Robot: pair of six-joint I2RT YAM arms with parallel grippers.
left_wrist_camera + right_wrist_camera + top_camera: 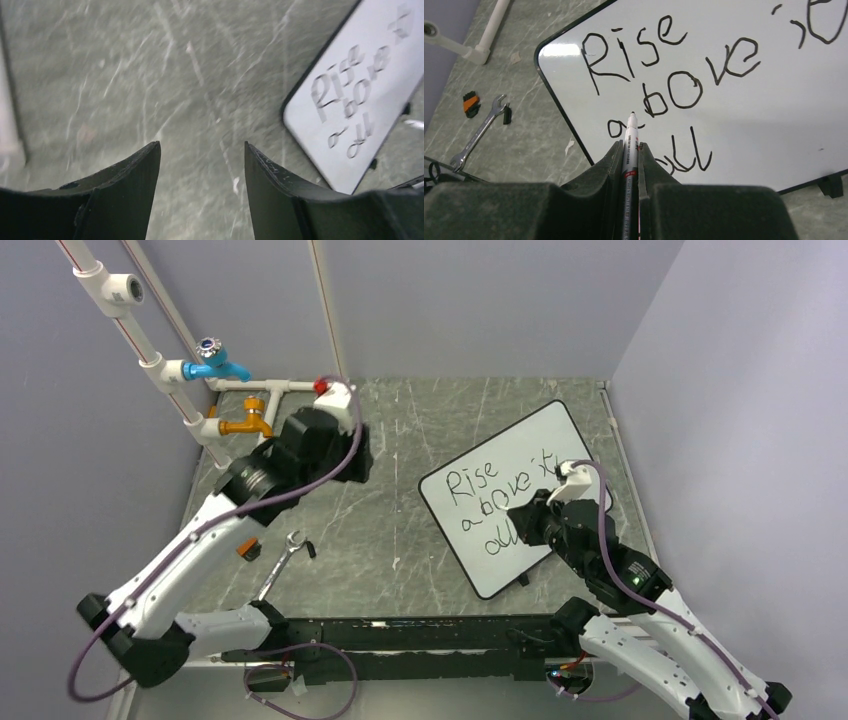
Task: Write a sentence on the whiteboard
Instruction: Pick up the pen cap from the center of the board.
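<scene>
Marker in right hand, tip also visible in top view

The whiteboard lies on the right half of the table, turned at a slant so that one rounded corner points toward the far wall; it is white with a thin black rim, and a small black foot shows at its near edge; the sentence, in thin black handwritten letters, reads "Rise above it all" in three slanted lines.
</scene>
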